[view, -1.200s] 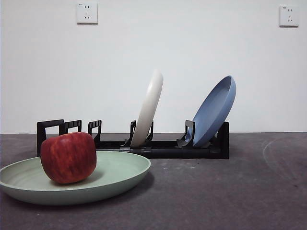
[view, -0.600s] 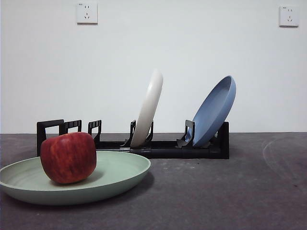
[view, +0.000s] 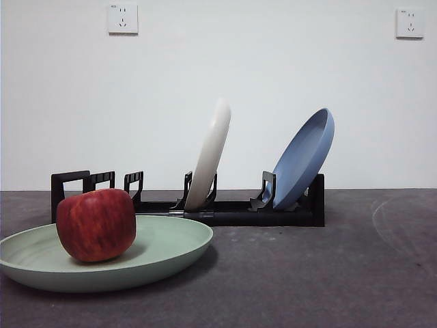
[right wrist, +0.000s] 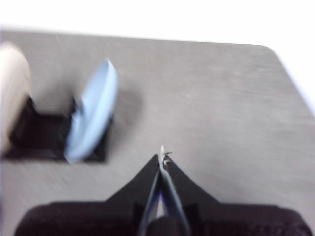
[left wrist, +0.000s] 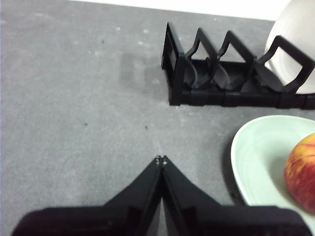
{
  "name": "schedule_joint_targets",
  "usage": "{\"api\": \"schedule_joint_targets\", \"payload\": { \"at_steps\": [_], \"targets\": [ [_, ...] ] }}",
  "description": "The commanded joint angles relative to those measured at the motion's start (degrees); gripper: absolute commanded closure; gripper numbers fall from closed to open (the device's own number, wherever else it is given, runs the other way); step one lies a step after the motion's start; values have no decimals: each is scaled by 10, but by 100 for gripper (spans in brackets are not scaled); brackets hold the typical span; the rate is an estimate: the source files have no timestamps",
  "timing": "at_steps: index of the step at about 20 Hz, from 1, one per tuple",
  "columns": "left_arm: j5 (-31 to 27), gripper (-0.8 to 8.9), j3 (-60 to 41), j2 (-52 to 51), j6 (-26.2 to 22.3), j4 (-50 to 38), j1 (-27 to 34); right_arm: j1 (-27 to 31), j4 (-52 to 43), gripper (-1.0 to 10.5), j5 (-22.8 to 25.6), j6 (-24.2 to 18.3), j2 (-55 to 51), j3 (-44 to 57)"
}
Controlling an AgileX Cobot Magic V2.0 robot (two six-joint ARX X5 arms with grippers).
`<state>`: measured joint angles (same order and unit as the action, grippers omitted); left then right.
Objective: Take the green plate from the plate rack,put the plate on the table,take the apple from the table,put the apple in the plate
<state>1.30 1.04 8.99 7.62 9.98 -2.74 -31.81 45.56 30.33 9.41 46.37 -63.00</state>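
Note:
The green plate lies flat on the table at the front left, and the red apple sits in it. Behind them stands the black plate rack. The left wrist view shows the plate's edge, part of the apple and the rack's end. My left gripper is shut and empty above bare table beside the plate. My right gripper is shut and empty, well clear of the rack's far end.
A cream-white plate and a blue plate lean in the rack's slots. Two wall sockets sit on the white wall behind. The right wrist view is blurred and shows the blue plate.
The whole front view has shifted very slightly. The plate, the apple and the rack stay where they were.

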Motion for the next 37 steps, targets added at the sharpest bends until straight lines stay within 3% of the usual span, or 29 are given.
{"api": "schedule_joint_targets", "payload": {
  "at_steps": [1, 2, 4, 7, 10, 16, 22, 37],
  "targets": [
    [2, 817, -5, 7, -6, -4, 0, 112, -171, 946, -186, -74, -37, 131],
    [2, 817, -5, 11, -6, -4, 0, 160, -250, 946, -264, -87, -61, 195],
    [2, 817, -5, 17, -6, -4, 0, 220, -373, 946, -337, -95, -109, 306],
    [2, 817, -5, 27, -6, -4, 0, 276, -476, 946, -329, -97, -179, 434],
    [2, 817, -5, 34, -6, -8, 0, 311, -520, 946, -304, -96, -264, 534],
    [2, 817, -5, 34, -6, -8, 0, 327, -508, 946, -288, -96, -390, 617],
    [2, 817, -5, 34, -6, -9, 0, 325, -373, 946, -288, -90, -461, 622],
    [2, 817, -4, 40, -6, -15, 0, 326, -349, 946, -288, -96, -459, 622]
  ]
}}
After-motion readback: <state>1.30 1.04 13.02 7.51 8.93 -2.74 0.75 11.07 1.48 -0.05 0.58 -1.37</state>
